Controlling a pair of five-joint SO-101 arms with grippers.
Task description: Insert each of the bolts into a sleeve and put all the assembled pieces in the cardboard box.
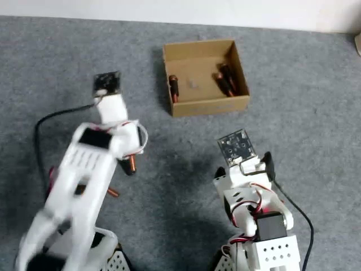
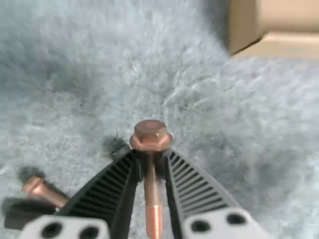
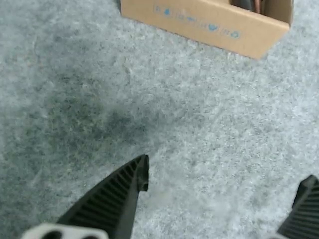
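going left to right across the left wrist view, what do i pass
loose bolt -> held bolt in the left gripper -> cardboard box

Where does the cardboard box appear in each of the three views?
High view: cardboard box at the far middle of the grey carpet.
Left wrist view: a box corner, past the bolt in the left gripper.
Right wrist view: its outer wall, ahead of the open right gripper.
Shared landmark: the grey carpet.
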